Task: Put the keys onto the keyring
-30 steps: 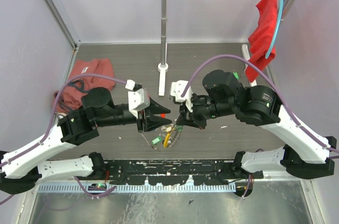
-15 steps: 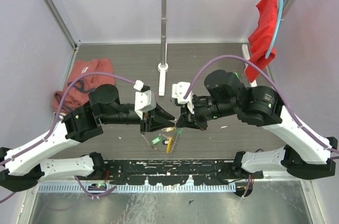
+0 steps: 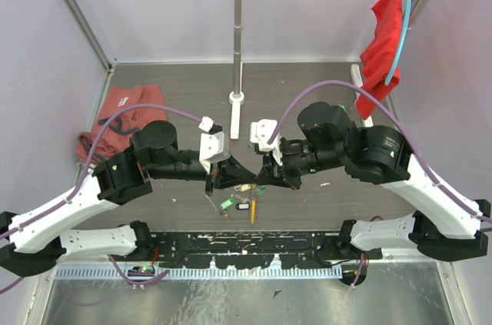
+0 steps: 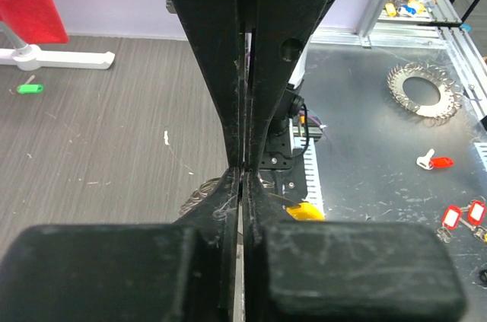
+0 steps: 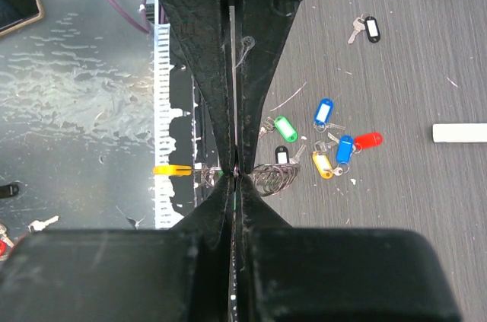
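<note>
The keyring (image 5: 278, 179), a coiled silvery loop with a yellow section (image 5: 171, 170), hangs above the table between both grippers. In the right wrist view my right gripper (image 5: 236, 172) is shut on it, with coil on one side of the jaws and yellow on the other. My left gripper (image 4: 243, 173) has its jaws pressed together on the same ring, coil (image 4: 199, 192) to the left and yellow (image 4: 304, 210) to the right. From above, the two grippers (image 3: 233, 180) (image 3: 261, 179) meet tip to tip. Loose keys lie below with green (image 5: 285, 128), blue (image 5: 323, 113), gold (image 5: 322, 164) and red (image 5: 367, 140) tags.
A pink cloth (image 3: 115, 114) lies at the back left. A stand pole (image 3: 237, 98) rises behind the grippers and a red cloth (image 3: 384, 41) hangs at the right. Another black-tagged key (image 5: 371, 29) lies apart, near the pink cloth.
My left gripper has moved right to meet the right gripper and its jaws have closed. The yellow section now hangs lower. The right arm has barely moved.
</note>
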Action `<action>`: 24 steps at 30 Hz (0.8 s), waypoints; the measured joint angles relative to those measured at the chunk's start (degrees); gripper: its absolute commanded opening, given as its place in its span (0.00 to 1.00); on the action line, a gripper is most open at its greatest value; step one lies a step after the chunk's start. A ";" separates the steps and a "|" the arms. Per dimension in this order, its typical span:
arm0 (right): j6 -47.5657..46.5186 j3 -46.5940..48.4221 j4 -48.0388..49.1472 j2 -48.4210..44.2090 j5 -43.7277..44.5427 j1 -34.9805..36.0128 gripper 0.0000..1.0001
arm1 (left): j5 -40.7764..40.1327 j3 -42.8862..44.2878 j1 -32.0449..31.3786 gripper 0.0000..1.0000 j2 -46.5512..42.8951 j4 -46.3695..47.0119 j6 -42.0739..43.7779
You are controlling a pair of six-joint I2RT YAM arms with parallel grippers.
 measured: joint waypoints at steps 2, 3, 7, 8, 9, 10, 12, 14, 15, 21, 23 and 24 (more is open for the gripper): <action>-0.02 -0.15 0.28 -0.11 0.00 0.00 0.01 | 0.00 0.15 0.00 0.00 0.00 -0.28 0.11; 0.00 -0.28 0.44 -0.24 0.02 0.00 0.01 | 0.00 0.15 0.00 0.00 0.00 -0.28 0.09; 0.04 -1.22 1.57 -1.11 0.09 0.00 0.01 | -0.15 0.22 0.00 0.00 -0.09 -0.20 0.07; 0.09 -1.57 2.10 -1.44 0.20 0.02 0.01 | -0.31 0.22 0.00 0.00 -0.15 -0.07 0.04; 0.13 -1.95 2.64 -1.79 0.33 0.02 0.01 | -0.48 0.22 0.00 0.00 -0.24 0.04 0.04; 0.26 -2.32 3.28 -2.19 0.55 0.07 0.08 | -0.55 0.22 0.00 0.00 -0.31 0.24 0.02; 0.37 -2.99 4.50 -3.04 0.98 0.11 0.27 | -0.85 0.22 0.00 0.00 -0.48 0.74 -0.11; 1.03 -3.72 5.92 -3.96 1.73 0.24 0.37 | -1.40 0.22 0.00 0.00 -0.74 0.90 -0.20; 1.33 -4.02 6.67 -4.66 2.23 0.24 0.39 | -1.77 0.22 0.00 0.00 -0.94 0.50 -0.24; 5.05 -10.69 15.82 -12.98 7.67 0.24 0.43 | -5.38 -2.21 0.00 0.00 -4.00 2.69 -1.86; 7.72 -14.75 20.17 -17.09 10.03 0.22 0.43 | -6.86 -4.00 0.00 0.00 -5.92 4.63 -2.73; 9.16 -16.76 22.56 -18.86 11.04 0.22 0.43 | -7.54 -4.74 0.00 0.00 -6.75 5.60 -3.15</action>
